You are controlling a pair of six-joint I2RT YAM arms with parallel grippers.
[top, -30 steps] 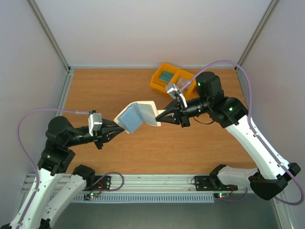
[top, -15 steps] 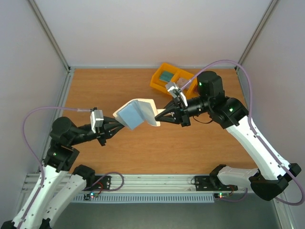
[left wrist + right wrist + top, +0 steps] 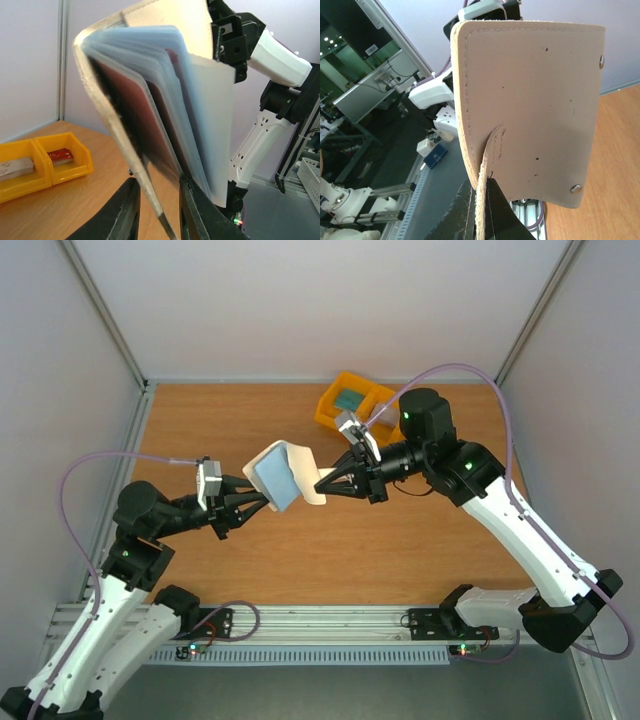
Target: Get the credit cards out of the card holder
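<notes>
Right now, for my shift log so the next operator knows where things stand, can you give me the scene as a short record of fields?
card holder: open, held in the air above the table
right claw: shut on the holder's strap
left claw: jaws apart, astride one cover's edge
credit cards: reddish ones showing inside the sleeves
yellow bin: on the table's far side

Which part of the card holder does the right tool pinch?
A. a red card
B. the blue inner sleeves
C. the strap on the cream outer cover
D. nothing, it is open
C: the right wrist view shows the right tool shut on the strap that hangs from the cream outer side of the card holder.
</notes>
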